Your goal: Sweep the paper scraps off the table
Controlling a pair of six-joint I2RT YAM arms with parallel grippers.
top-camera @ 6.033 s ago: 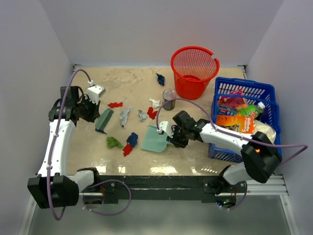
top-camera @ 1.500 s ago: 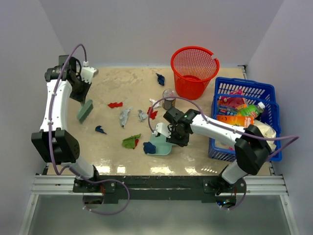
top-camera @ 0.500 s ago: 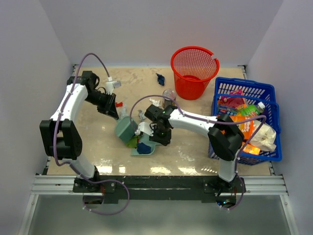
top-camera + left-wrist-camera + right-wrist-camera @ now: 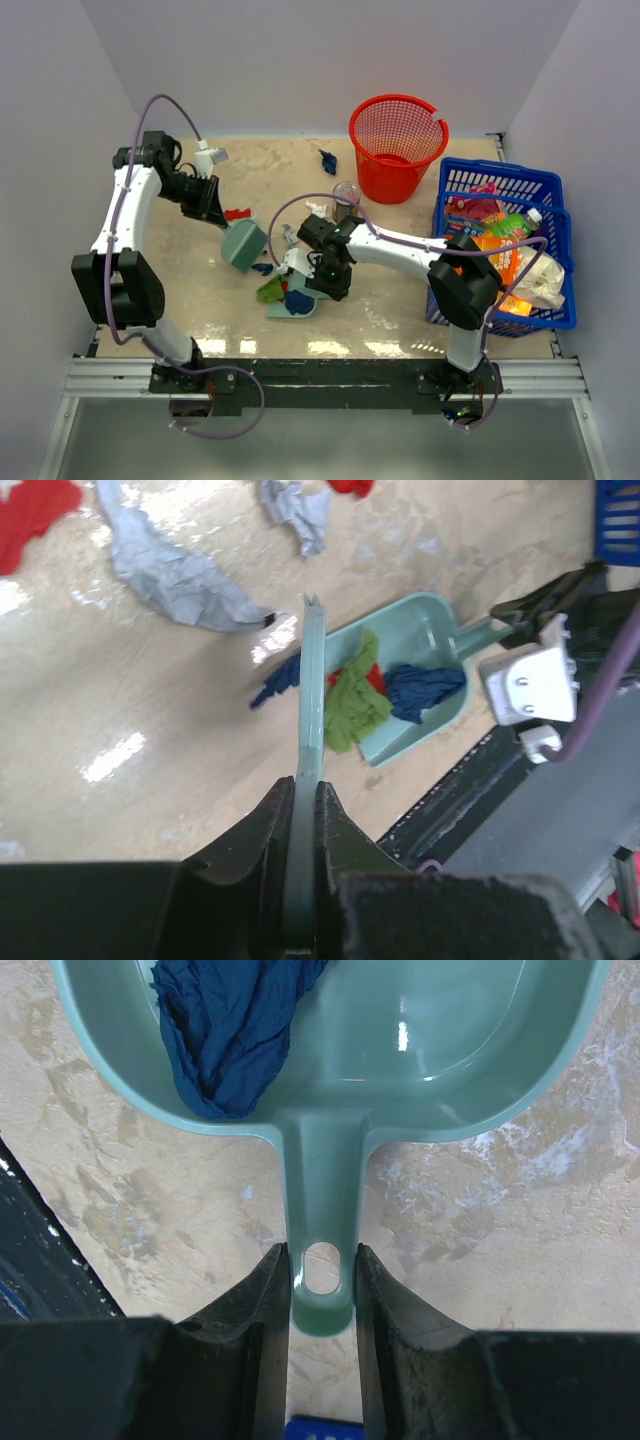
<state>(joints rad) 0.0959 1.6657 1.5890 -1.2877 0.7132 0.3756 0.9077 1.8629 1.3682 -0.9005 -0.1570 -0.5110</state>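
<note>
Jaws are both clamping tools: I am pinning the dustpan (image 4: 450,1050) flat on the table (image 4: 150,680) with the right gripper (image 4: 320,1255), so that it is not sliding. The left gripper (image 4: 305,795) is holding the brush (image 4: 312,700) just beside its mouth; some paper scraps (image 4: 355,695) are lying inside, others beyond it.

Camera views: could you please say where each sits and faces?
Top: overhead and behind, facing down at the table; left arm, right arm show.
Left wrist: faces down past the left gripper, holding a brush.
Right wrist: faces down past the right gripper, holding the dustpan.
Shared: all show the dustpan and blue scrap.
</note>
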